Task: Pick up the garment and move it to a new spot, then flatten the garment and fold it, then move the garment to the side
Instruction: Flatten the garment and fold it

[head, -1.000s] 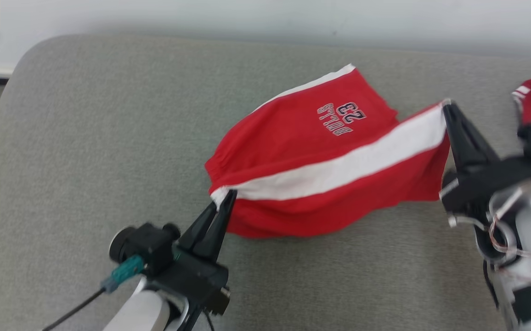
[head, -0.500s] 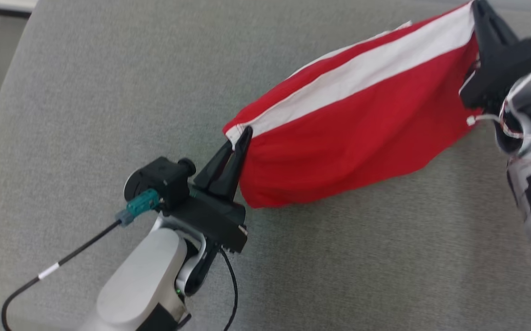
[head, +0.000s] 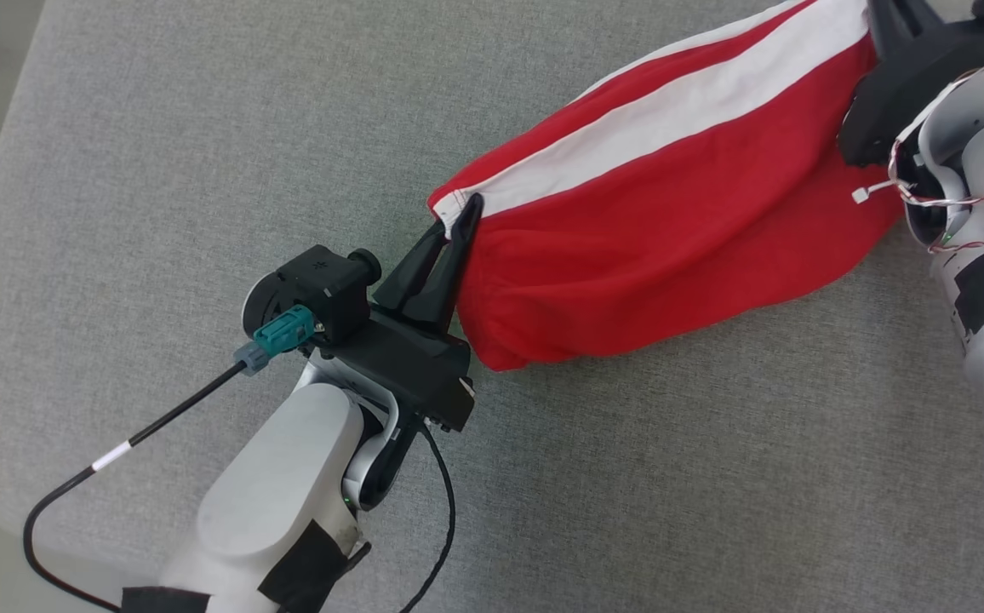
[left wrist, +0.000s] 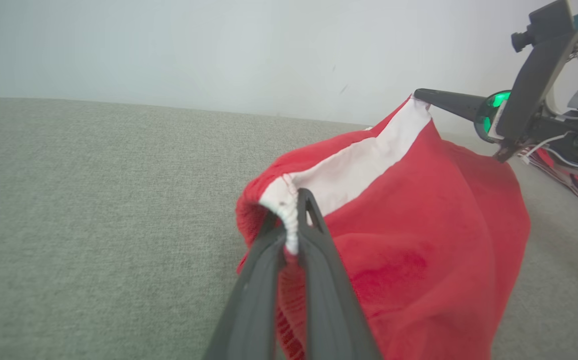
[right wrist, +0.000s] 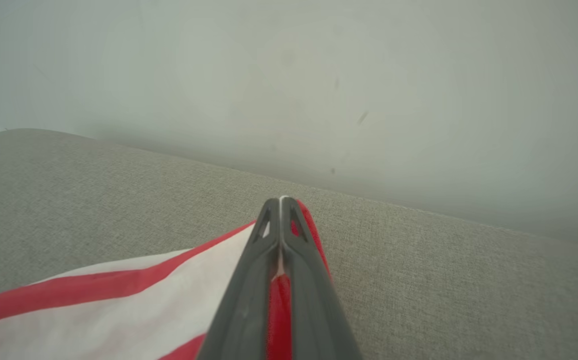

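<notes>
l gripper (head: 460, 214) nearest, pinched shut on the shorts (head: 654, 230) at a waistband corner. r gripper (right wrist: 280, 201) farther, clamped on the opposite end. shorts hang stretched btwn them over the grey pad (head: 160, 170), prob. to lay flat w/o bunching.

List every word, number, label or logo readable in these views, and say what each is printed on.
No text can be read.
The visible side of the red garment is plain red cloth with a white stripe and no print.
A tiny pale mark on the black wrist camera housing is too small to read.
</notes>
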Controlling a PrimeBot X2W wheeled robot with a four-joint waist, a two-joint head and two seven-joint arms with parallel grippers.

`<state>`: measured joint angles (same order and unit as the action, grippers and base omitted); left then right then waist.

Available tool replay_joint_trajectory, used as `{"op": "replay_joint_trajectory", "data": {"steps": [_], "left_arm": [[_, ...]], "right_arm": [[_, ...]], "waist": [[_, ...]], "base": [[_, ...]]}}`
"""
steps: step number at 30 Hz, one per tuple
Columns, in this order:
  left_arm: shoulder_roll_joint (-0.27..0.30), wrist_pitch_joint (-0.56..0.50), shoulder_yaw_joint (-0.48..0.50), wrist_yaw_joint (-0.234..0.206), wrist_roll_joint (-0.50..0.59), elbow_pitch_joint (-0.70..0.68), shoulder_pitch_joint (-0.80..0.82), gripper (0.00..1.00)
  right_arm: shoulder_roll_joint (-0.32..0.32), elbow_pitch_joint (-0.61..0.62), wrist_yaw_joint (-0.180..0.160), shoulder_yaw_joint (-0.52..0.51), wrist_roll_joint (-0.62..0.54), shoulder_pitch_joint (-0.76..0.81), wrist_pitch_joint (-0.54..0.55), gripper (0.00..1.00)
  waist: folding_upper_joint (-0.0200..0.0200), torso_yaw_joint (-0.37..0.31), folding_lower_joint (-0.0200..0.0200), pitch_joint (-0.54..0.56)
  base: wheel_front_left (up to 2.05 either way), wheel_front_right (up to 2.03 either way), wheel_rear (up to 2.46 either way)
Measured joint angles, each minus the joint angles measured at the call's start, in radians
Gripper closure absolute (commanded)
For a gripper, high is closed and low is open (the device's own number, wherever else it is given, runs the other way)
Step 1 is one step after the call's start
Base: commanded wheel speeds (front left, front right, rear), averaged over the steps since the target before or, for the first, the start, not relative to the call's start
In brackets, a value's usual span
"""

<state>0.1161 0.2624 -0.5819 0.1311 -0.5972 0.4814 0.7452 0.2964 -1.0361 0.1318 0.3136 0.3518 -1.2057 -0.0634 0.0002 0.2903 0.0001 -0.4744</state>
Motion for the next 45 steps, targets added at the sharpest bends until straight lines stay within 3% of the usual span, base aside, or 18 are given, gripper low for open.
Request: {"op": "replay_joint_trajectory", "data": {"steps": [1,2,3,13,28,40,41,42,43,45], "left_arm": [[0.0,0.0,0.003,0.0,0.002,0.006,0.001,1.0],[-0.001,0.0,0.007,0.0,0.007,0.013,0.002,0.54],[-0.001,0.0,0.012,0.0,0.011,0.017,0.003,0.0],[-0.014,0.0,0.127,0.0,0.099,0.01,-0.067,0.0],[-0.058,0.0,0.496,-0.008,0.302,-0.275,-0.328,0.0],[-0.064,0.0,0.534,-0.006,0.323,-0.302,-0.398,0.0],[-0.064,0.0,0.532,-0.006,0.32,-0.303,-0.399,0.0],[-0.064,0.0,0.531,-0.005,0.32,-0.303,-0.4,0.0],[-0.064,0.0,0.528,-0.002,0.318,-0.303,-0.404,0.0],[-0.065,0.0,0.523,-0.002,0.317,-0.301,-0.414,0.0]], "right_arm": [[-0.001,-0.013,0.0,0.009,0.0,-0.002,-0.008,0.65],[-0.003,-0.026,0.0,0.01,0.005,-0.006,-0.012,0.14],[-0.003,-0.038,0.0,0.012,0.011,-0.009,-0.019,0.0],[-0.005,-0.087,0.0,0.078,0.081,0.002,-0.071,0.0],[0.062,-0.109,0.0,0.168,0.203,0.144,-0.07,0.0],[0.062,-0.176,0.0,0.191,0.24,0.162,-0.016,0.0],[0.06,-0.181,0.0,0.192,0.244,0.162,-0.002,0.05],[0.056,-0.183,0.0,0.192,0.254,0.162,0.009,0.46],[0.052,-0.184,0.0,0.192,0.263,0.162,0.022,0.96],[0.044,-0.183,0.0,0.195,0.277,0.163,0.04,1.0]], "waist": [[0.0,-0.001,0.0,0.001],[0.0,-0.003,0.0,0.003],[0.0,-0.005,0.0,0.006],[-0.0001,-0.02,-0.0002,0.061],[-0.0002,-0.02,-0.0003,0.117],[-0.0002,-0.003,-0.0002,0.109],[-0.0002,-0.001,-0.0002,0.109],[-0.0002,0.0,-0.0002,0.11],[-0.0002,0.001,-0.0002,0.112],[-0.0002,0.001,-0.0003,0.118]], "base": [[0.0,0.0,0.0],[0.0,0.0,0.0],[0.0,0.0,0.0],[0.0,0.0,0.0],[0.0,0.0,0.0],[0.0,0.0,0.0],[0.0,0.0,0.0],[0.0,0.0,0.0],[0.0,0.0,0.0],[0.0,0.0,0.0]]}}
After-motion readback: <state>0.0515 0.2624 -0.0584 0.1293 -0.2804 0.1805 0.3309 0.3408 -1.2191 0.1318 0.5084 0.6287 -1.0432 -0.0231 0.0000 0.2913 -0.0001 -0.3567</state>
